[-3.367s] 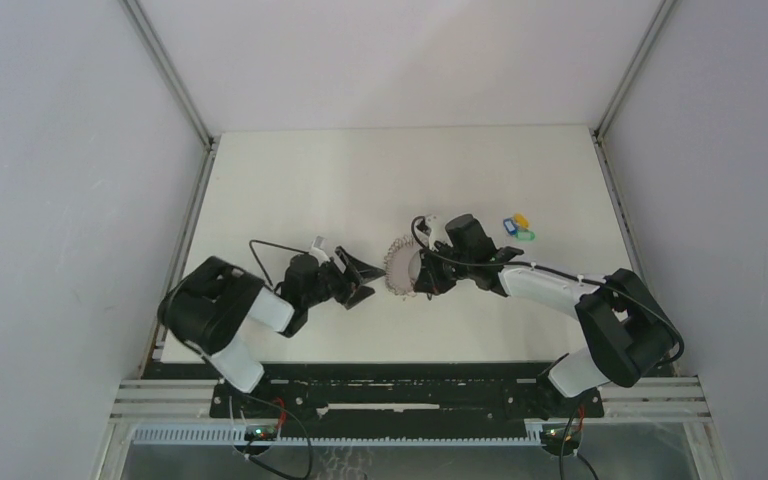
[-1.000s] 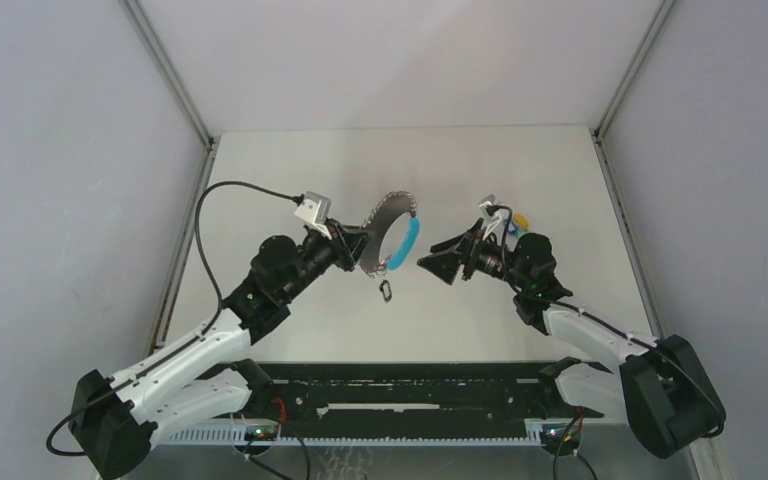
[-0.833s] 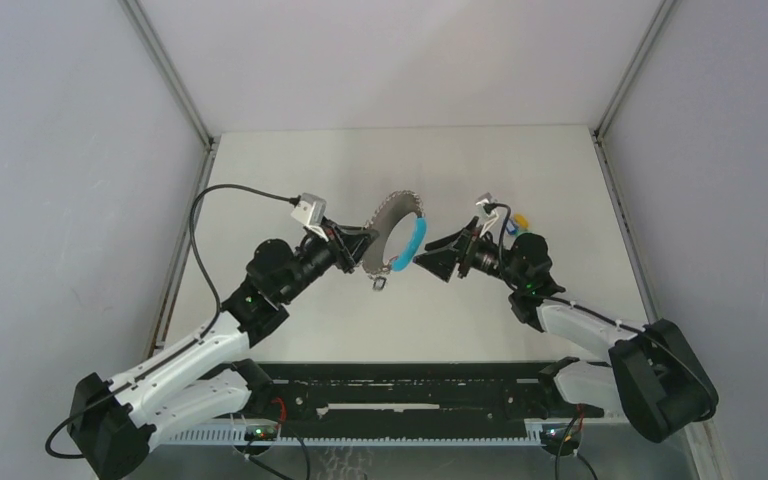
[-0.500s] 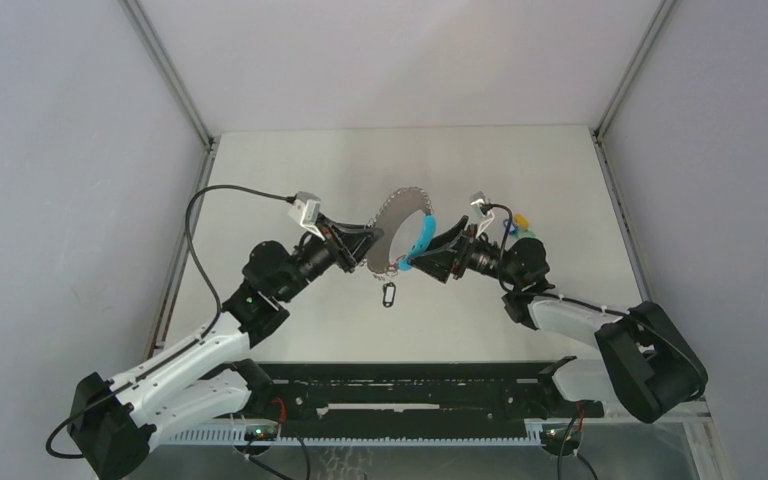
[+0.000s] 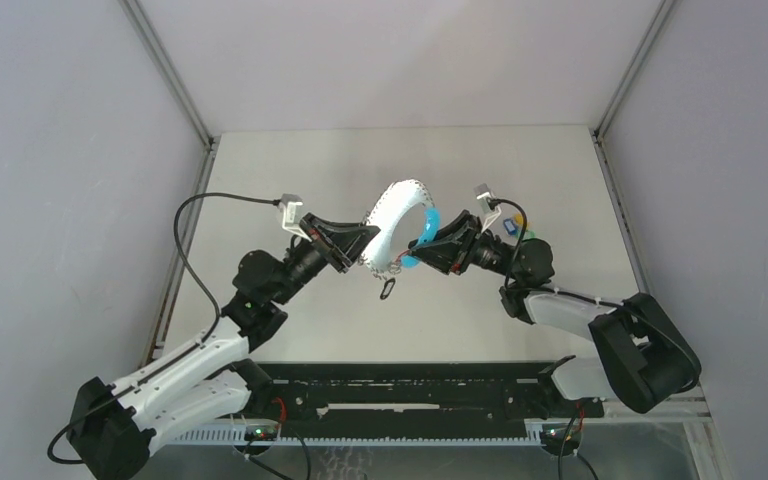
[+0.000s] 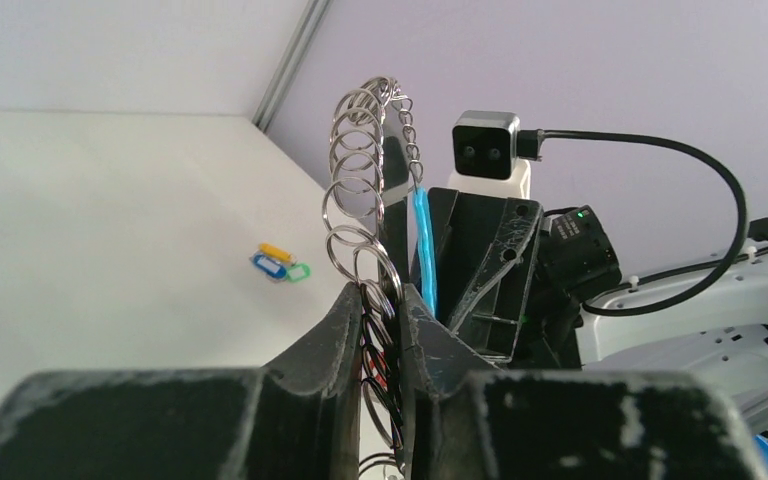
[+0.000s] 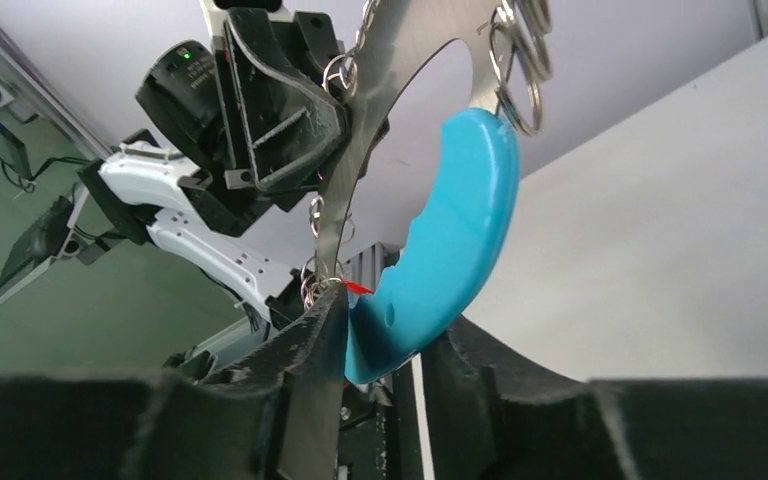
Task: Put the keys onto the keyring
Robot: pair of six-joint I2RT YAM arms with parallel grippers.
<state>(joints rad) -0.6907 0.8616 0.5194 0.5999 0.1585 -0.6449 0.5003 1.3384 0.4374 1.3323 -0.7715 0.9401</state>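
The keyring (image 5: 392, 222), a grey metal ring edged with small silver rings, hangs in the air between both arms. My left gripper (image 5: 364, 246) is shut on its ringed edge (image 6: 360, 215), with the loops pinched between the jaws (image 6: 383, 298). My right gripper (image 5: 426, 246) is closing on the curved cyan piece (image 7: 447, 245); that piece sits between the two fingers (image 7: 390, 320) beside a red tag (image 7: 358, 288). A small black bit (image 5: 388, 290) dangles below. The keys (image 6: 278, 265), one yellow, one blue and one green, lie together on the table, partly hidden behind the right arm (image 5: 516, 229).
Grey walls with metal corner posts (image 5: 172, 75) close in the white table (image 5: 300, 170) on three sides. A black rail (image 5: 400, 385) runs along the near edge. The left wrist camera's cable (image 5: 210, 200) arcs above the left arm.
My right gripper rose to the raised keyring and is closing on its cyan piece. The left arm tilted the ring flatter and lifted it high.
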